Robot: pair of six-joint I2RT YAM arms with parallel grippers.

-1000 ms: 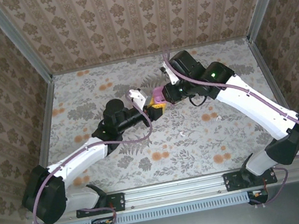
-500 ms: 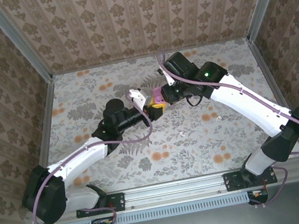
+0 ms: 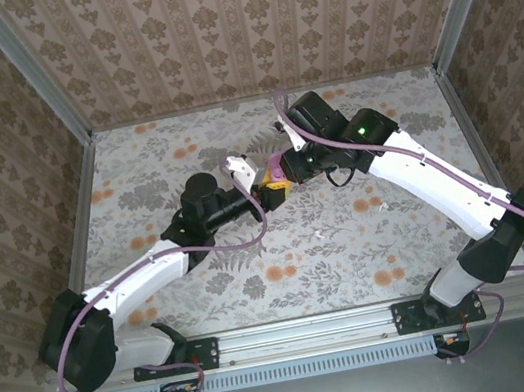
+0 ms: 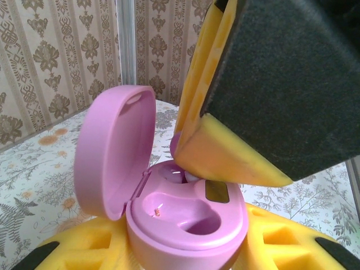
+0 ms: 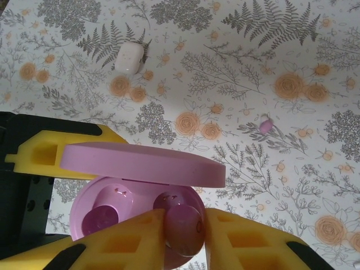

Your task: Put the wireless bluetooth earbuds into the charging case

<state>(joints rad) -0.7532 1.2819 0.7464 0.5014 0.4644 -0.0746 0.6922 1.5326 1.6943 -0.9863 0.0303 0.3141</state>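
Observation:
The pink charging case (image 4: 185,228) is upright with its lid (image 4: 115,152) swung open, and my left gripper (image 4: 185,250) is shut on its base, a yellow finger on each side. From above, my right gripper (image 5: 184,230) is shut on one pink earbud (image 5: 183,228), which sits at the mouth of the case's right well. The left well (image 5: 104,216) is empty. A second small pink earbud (image 5: 265,125) lies loose on the table beyond the case. From the top camera, both grippers meet at the case (image 3: 277,166) mid-table.
A white rounded-square item (image 5: 128,57) lies on the floral tablecloth, farther off to the left in the right wrist view. Patterned walls and metal posts (image 4: 125,42) enclose the table.
The right arm's wrist has shifted slightly left over the case since a second ago. The left arm and the case have stayed put.

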